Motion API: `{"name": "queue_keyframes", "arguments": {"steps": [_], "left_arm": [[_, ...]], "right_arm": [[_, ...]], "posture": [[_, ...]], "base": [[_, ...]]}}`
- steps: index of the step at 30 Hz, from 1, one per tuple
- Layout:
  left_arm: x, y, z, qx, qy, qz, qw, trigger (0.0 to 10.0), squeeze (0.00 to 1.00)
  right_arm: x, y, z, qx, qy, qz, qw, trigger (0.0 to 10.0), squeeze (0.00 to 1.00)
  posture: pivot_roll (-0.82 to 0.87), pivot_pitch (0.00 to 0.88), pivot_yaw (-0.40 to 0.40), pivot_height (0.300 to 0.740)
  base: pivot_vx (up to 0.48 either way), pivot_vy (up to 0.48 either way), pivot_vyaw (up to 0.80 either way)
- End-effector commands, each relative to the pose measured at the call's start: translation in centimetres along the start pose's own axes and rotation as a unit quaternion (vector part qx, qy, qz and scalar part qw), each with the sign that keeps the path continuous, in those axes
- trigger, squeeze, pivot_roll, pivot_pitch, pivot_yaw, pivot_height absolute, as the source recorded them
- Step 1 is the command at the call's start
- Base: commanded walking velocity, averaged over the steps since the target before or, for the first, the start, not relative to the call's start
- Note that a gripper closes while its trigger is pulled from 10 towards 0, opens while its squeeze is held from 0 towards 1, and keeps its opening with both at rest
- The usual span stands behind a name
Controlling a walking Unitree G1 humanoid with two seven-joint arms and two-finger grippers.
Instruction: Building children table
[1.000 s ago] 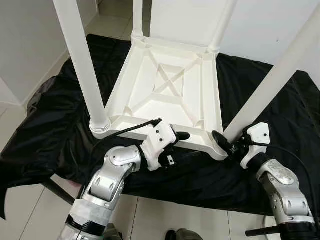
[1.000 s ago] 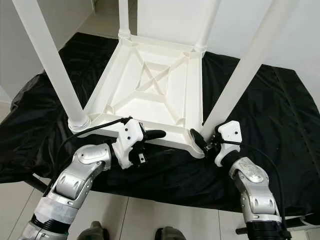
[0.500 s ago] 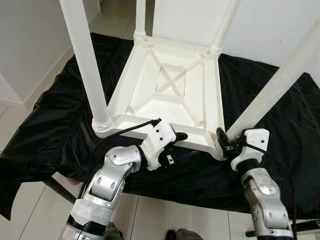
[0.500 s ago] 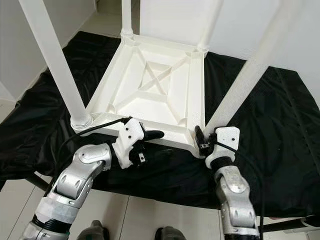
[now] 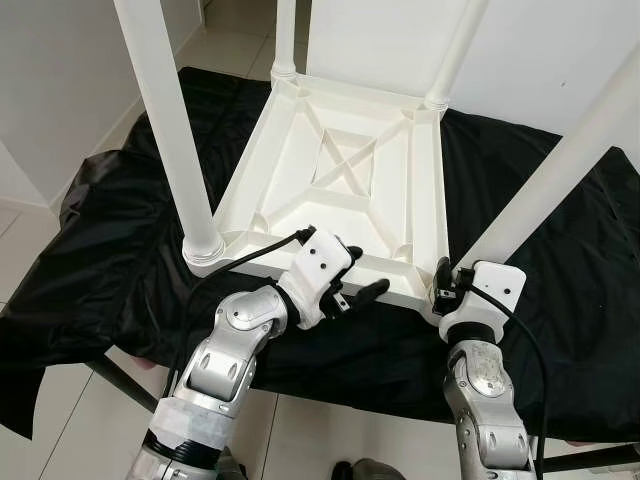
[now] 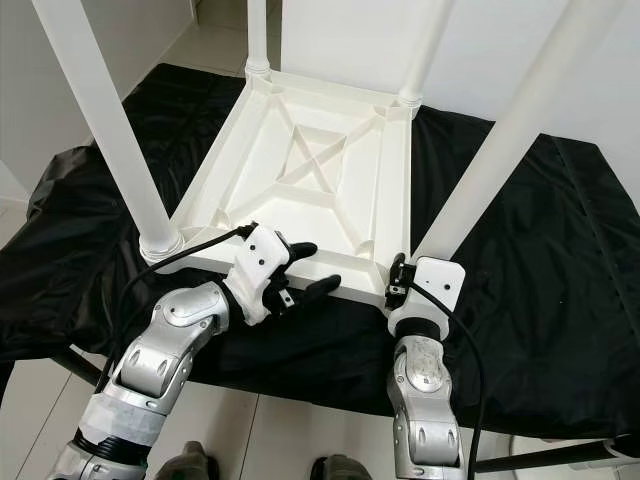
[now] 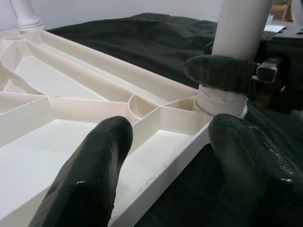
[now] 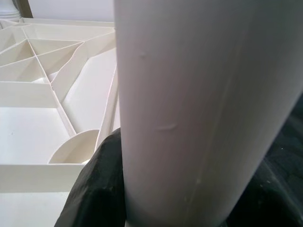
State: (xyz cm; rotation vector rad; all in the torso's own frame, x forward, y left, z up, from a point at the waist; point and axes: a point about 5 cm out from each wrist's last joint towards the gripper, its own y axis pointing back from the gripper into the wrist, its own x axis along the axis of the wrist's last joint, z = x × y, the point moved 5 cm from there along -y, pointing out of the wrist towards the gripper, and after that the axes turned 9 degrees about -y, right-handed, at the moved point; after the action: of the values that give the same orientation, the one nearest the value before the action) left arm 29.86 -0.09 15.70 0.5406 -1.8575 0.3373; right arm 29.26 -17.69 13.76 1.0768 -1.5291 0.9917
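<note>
Right gripper (image 6: pixel 398 275) clamps the near-right table leg (image 6: pixel 500 140) at its base, long axis rising up and away, while left gripper (image 5: pixel 352 282), fingers spread, straddles the upturned tabletop (image 5: pixel 340 180) rim just beside.

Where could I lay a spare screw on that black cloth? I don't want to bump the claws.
Bare black cloth lies left of the upturned table top, beyond its near-left leg, and right of the near-right leg. The front edge is crowded: the left claw straddles the rim, and the right claw grips the near-right leg's base.
</note>
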Motion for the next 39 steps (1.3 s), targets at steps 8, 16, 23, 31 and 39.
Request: {"name": "queue_keyframes", "arguments": {"steps": [8, 16, 23, 31, 39], "left_arm": [[0.1, -0.7, -0.4, 0.021, -0.021, 0.006, 1.000, 10.0, 0.00], [0.0, -0.3, -0.1, -0.002, -0.028, 0.012, 1.000, 10.0, 0.00], [-0.7, 0.0, 0.9, -0.042, -0.043, 0.011, 0.998, 10.0, 0.00], [-1.1, -0.3, 2.1, -0.068, -0.022, 0.013, 0.997, 10.0, 0.00], [-0.7, -0.7, 2.2, -0.072, -0.025, 0.021, 0.997, 10.0, 0.00]], "right_arm": [[-0.1, 0.3, 0.1, 0.020, 0.014, 0.002, 1.000, 10.0, 1.00], [0.0, 0.3, 1.6, 0.059, 0.028, -0.001, 0.998, 10.0, 1.00], [0.1, -0.1, 1.4, 0.161, 0.035, -0.015, 0.986, 10.0, 0.00], [0.4, -0.9, 0.4, 0.310, 0.071, -0.028, 0.948, 10.0, 0.00], [-1.1, -1.3, -0.2, 0.363, 0.088, -0.067, 0.925, 10.0, 0.00]], "posture": [[0.04, 0.000, -0.041, 0.740], [0.03, 0.000, -0.032, 0.740], [0.03, 0.000, -0.030, 0.740], [0.03, 0.000, -0.023, 0.740], [0.03, 0.000, -0.024, 0.740]], "base": [[0.000, 0.000, 0.00], [0.000, 0.000, 0.00], [0.000, 0.000, 0.00], [0.000, 0.000, 0.00], [0.000, 0.000, 0.00]]}}
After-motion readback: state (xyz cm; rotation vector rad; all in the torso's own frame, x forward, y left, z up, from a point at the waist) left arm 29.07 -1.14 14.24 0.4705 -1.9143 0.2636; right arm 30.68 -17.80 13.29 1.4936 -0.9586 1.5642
